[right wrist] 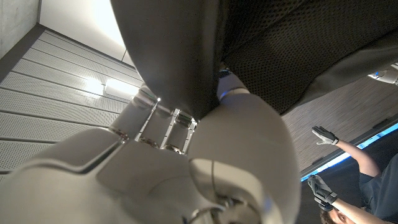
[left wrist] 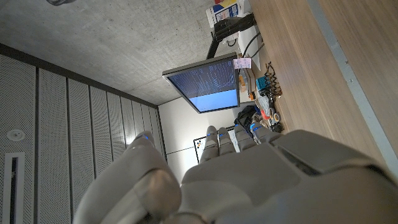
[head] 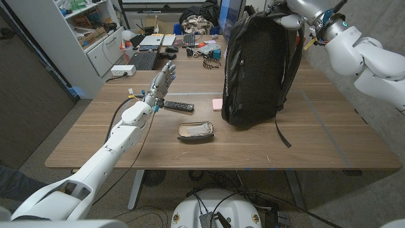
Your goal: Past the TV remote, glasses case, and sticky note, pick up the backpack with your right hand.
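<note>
One big black backpack standing upright on the worktop, far side of centre-right, to the right of the remote, the open glasses case and the pink sticky note touching or just beside its base. Right hand up at the top of the pack, wrapped in around the top handle area by the look of the right wrist view, where fabric and mesh press close against the hand; holding, though fingers mostly hidden, so grip depth hard to judge. Looks soft-sided and floppy, fabric slightly slick, probably some weight low down; likely to sag and swing once clear of the wood. Loose strap trailing across the worktop, could drag or snag. Top loop the sensible hold, lift straight up. Left hand hovering near the remote, fingers apart and raised, holding nothing. Gloved hands of a person visible past the pack.
</note>
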Tool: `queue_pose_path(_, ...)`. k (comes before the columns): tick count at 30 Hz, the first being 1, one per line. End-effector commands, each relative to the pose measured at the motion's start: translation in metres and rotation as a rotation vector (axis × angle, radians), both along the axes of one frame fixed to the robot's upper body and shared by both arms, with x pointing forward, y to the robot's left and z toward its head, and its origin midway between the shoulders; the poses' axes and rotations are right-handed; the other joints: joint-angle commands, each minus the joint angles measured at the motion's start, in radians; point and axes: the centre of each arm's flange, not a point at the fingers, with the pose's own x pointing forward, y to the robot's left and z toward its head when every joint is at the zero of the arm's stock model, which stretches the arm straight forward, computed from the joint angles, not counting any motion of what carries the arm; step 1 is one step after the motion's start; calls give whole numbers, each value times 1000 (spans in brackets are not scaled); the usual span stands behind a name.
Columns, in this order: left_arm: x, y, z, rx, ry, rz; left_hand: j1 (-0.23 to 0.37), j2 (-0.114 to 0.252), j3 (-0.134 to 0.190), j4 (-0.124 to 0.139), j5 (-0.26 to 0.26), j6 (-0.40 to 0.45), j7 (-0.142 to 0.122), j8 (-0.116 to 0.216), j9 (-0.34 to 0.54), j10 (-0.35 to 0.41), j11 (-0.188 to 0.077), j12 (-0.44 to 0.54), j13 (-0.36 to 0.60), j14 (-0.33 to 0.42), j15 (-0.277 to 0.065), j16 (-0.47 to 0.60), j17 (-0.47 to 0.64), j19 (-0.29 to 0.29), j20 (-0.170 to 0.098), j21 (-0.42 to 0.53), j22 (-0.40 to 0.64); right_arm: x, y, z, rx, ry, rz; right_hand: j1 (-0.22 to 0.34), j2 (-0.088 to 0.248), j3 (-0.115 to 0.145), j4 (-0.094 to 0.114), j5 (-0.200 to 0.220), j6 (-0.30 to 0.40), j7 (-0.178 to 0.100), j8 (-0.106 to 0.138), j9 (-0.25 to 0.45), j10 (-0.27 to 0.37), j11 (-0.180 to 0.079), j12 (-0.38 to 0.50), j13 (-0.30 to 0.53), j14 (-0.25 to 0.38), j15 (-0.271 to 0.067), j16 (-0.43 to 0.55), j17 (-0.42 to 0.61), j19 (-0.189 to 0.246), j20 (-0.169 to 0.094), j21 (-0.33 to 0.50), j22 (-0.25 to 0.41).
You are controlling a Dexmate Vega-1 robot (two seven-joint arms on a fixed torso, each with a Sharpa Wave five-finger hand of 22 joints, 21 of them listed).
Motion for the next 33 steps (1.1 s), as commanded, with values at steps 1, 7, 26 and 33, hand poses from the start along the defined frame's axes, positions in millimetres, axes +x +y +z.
queue_pose_path(1,0,2,1,-5,-5,1,1,9,-6,1,0,7,8,-1,4,-4,6,1,2,-3,-1,3,3,-1,-9,4,3,-18,-7,9,31,-51,2,37,41,21,10,2,11,3,8,6,31,-22,-8,1,10,-93,-5,6,-10,-82,12,1)
queue_pose_path(7,0,2,1,-5,-4,-1,1,10,-7,1,-1,7,8,-1,4,-4,6,1,2,-4,-1,3,3,-1,-9,4,3,-26,-8,16,49,-78,8,38,41,22,10,2,10,0,9,6,30,-26,-13,6,13,-93,-6,8,-12,-81,18,1)
queue_pose_path(26,-4,3,4,6,-7,9,2,11,-9,1,-1,7,7,-1,4,-3,5,1,2,-4,-1,3,3,-2,-10,4,3,-49,-14,35,111,-167,41,37,37,25,10,1,13,1,13,5,42,-22,-31,15,19,-93,-11,15,-23,-82,43,-3)
queue_pose_path(33,-4,1,6,9,-10,8,2,11,-10,1,-2,7,8,-1,4,-4,5,1,2,-4,-1,4,3,-3,-10,4,3,-55,-14,42,116,-165,37,34,36,26,12,0,14,1,13,1,48,-25,-42,16,22,-91,-14,18,-25,-82,57,-6)
